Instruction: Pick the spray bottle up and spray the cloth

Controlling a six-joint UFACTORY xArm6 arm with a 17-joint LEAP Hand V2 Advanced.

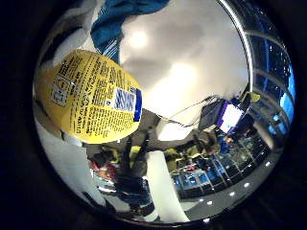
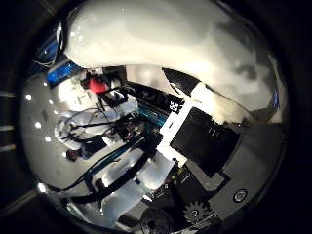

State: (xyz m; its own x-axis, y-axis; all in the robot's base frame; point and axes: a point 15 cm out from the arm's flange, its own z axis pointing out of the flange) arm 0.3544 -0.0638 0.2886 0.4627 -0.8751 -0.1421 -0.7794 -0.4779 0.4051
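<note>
The spray bottle point(image 1: 91, 96) fills the left half of the little-finger-side view, its yellow label bulging right up against the palm camera, so it sits very close to the palm. Above it, at the top of that frame, a fold of teal-blue cloth point(image 1: 122, 17) lies on the pale table point(image 1: 187, 62), just beyond the bottle's edge.

Over in the thumb-side view, a glossy white curved surface arches across the top of the frame. It may be the bottle's body, but I cannot say for sure. The hand point(image 2: 204, 141) shows as black and white blocks in the lower right of that frame, with a gear wheel at the bottom edge. Whether the fingers are wrapped round the bottle or only lying alongside it, I cannot tell from either view.

Now the handling. My read is a plastic bottle: fairly stiff in the wall, smooth, and the glossy label looks slippery, so a loose hold could let it twist. If it holds liquid, the weight will sit low and slosh. The label band looks like the widest, roundest stretch, decent for wrapping the fingers round. But spraying calls for a finger on the trigger, so a hold nearer the neck would likely serve better. The trigger itself is not in view.
</note>
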